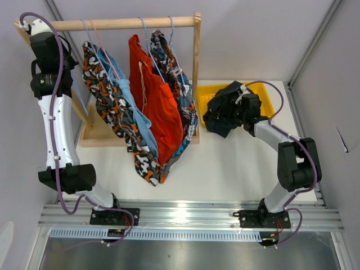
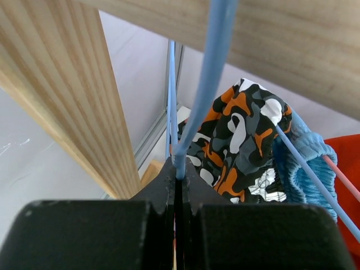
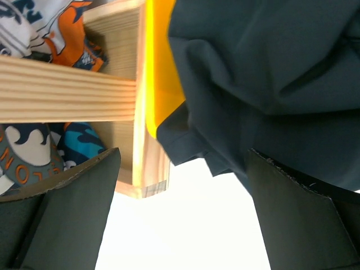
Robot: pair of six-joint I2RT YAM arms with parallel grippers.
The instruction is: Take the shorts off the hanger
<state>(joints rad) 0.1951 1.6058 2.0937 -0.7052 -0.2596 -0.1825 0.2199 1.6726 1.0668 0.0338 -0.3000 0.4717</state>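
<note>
Near to far: on the white table (image 1: 225, 169) the right pincer (image 3: 180, 216) stands with jaws wide apart over the dark navy shorts (image 1: 220, 115). These lie as a crumpled heap with no clear long axis, partly in the yellow tray (image 1: 203, 95); contact cannot be judged. Behind, four pairs hang lengthwise downward from the wooden rail (image 1: 124, 23): camouflage shorts (image 1: 107, 95), light blue shorts (image 1: 135, 115), orange shorts (image 1: 157, 107) and print shorts (image 1: 183, 95), with cloth hiding most of each hanger. Farthest, the left pincer (image 2: 179, 171) is clamped on a blue hanger (image 2: 209, 73).
</note>
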